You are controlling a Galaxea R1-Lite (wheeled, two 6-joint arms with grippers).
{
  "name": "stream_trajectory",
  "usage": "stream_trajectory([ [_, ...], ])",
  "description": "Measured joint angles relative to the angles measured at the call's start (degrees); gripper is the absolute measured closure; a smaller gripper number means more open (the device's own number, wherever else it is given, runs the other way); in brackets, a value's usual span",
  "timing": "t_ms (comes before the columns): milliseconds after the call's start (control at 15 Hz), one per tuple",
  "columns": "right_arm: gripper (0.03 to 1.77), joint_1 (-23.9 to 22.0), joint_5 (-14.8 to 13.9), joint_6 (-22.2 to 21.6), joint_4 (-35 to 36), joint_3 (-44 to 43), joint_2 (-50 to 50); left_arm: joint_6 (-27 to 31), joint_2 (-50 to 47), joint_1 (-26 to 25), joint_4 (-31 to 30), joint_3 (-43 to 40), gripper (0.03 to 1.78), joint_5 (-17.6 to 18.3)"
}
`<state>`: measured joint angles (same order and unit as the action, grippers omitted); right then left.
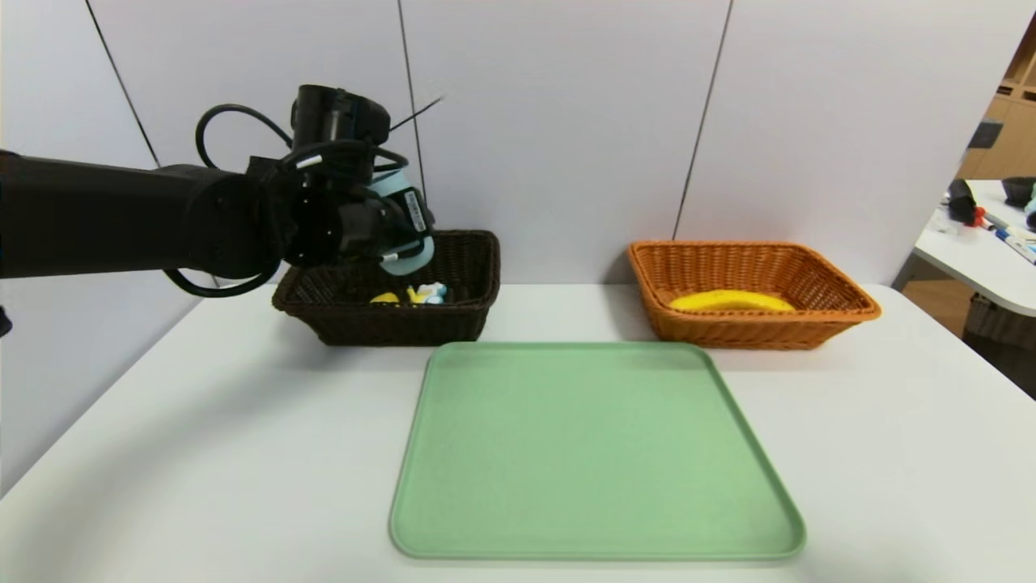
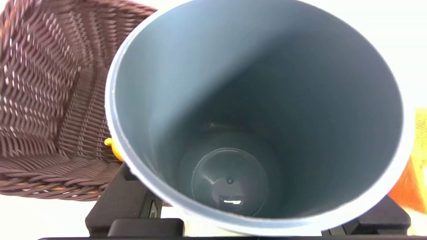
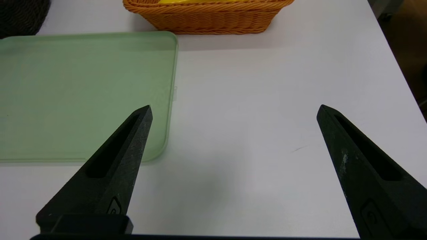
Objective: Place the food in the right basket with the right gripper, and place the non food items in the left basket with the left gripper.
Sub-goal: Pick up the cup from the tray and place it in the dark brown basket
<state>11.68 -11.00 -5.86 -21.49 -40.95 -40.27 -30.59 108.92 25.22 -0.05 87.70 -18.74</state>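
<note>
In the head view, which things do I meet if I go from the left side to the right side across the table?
Left gripper holding a blue cup above the dark basket → green tray → orange basket with a yellow food item inside.

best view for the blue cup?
Left wrist view: the cup fills the frame, open mouth and empty inside plain, held in the left gripper. Head view shows only slivers of it behind the gripper, above the dark basket. Right wrist view shows none.

Left end effector (image 1: 396,231) gripping blue cup (image 1: 402,217) (tilted), above brown basket (image 1: 453,320), green tray (image 1: 595,453)
</note>
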Motion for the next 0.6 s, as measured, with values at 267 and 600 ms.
stream_trajectory([
  [267, 0.1, -0.02, 0.15, 0.0, 0.0, 0.07, 0.11, -9.48, 5.22, -2.13, 8.39, 10.73, 0.64, 0.22],
  [600, 0.1, -0.02, 0.15, 0.0, 0.0, 0.0, 0.39, -14.58, 11.2, -5.27, 12.42, 15.19, 0.64, 0.27],
])
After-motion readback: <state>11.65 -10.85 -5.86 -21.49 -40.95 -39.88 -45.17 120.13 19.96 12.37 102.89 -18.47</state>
